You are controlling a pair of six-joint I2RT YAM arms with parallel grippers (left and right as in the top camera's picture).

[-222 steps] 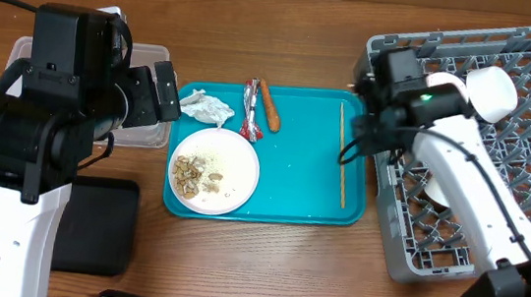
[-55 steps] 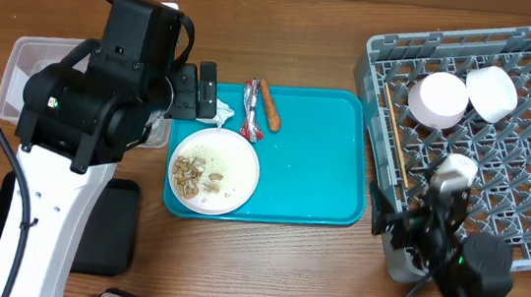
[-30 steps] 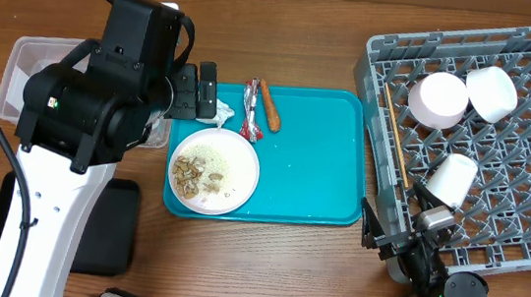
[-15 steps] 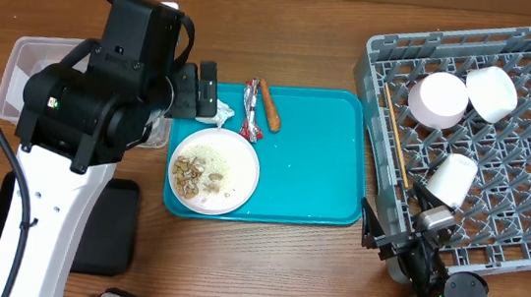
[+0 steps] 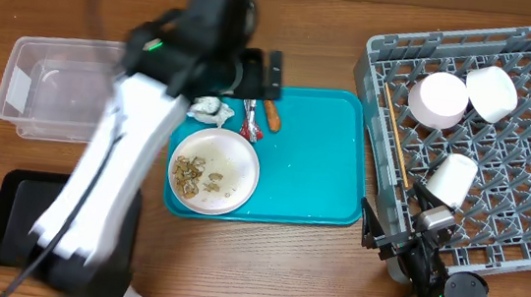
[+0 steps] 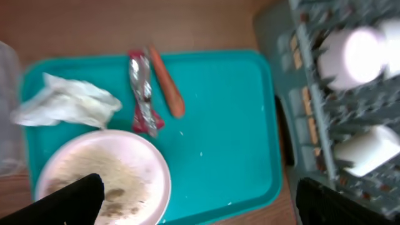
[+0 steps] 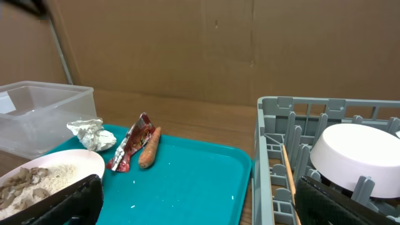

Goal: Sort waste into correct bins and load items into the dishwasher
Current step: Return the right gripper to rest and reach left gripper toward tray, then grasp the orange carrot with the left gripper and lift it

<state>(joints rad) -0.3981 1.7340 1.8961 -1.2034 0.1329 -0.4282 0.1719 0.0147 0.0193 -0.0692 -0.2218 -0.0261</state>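
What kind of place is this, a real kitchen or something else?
Probably a robot test bench, not a kitchen: a wooden table, a cardboard backdrop, and a grey dish rack beside a teal tray.

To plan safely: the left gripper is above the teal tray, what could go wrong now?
The red-and-white wrapper lies close beside the thin orange stick, and the wide-open left gripper might catch both. The crumpled white napkin lies just beside the round white plate of brownish scraps; a grab there might bump the plate and spill them.
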